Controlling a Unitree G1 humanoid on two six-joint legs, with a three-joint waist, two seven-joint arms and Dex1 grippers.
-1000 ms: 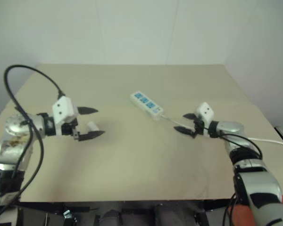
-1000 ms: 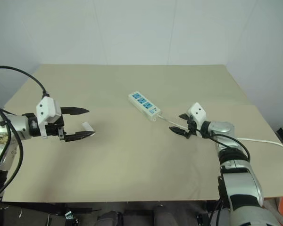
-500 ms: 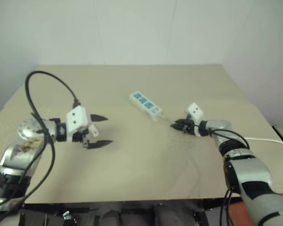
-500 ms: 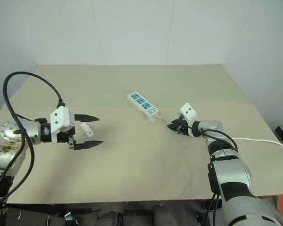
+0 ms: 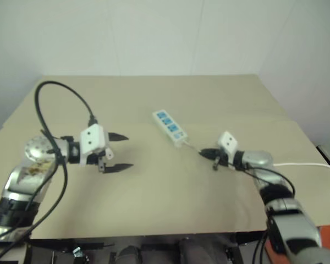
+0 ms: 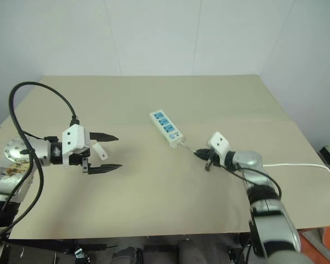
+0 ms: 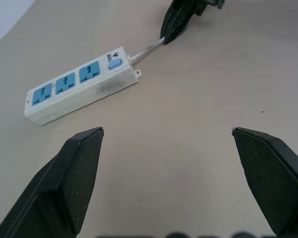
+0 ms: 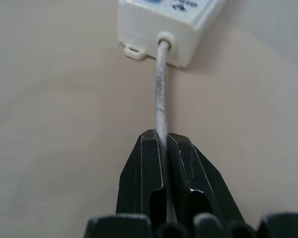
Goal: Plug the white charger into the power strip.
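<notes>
Right hand (image 6: 201,155) is clamped tight on the thin white cord (image 8: 161,94) — you can see the two black fingers (image 8: 144,173) pinching it from either side, just short of where it leaves the end of the power strip (image 6: 166,127). The strip lies flat on the tan counter (image 6: 165,198), near the middle, running on a slant from about ten o'clock to four o'clock, three blue socket faces up, the small switch at the cord end. From that end the cord runs out toward four o'clock, through the right hand, and then on past the forearm toward the counter's three o'clock edge.

Over on the other side, the left hand (image 6: 111,151) hovers above the counter with its fingers spread wide, nothing between them, pointing across toward the strip. Well apart from it, though — plenty of bare counter between the fingertips and the strip. The white charger (image 6: 99,150) sits on the counter, a small white block seen in the gap between the left hand's two fingers, close in by the palm, not gripped. From the left wrist, the strip sits ahead and to the upper left, beyond the left-side finger, with the right hand's closed black tips on the cord just beyond it
</notes>
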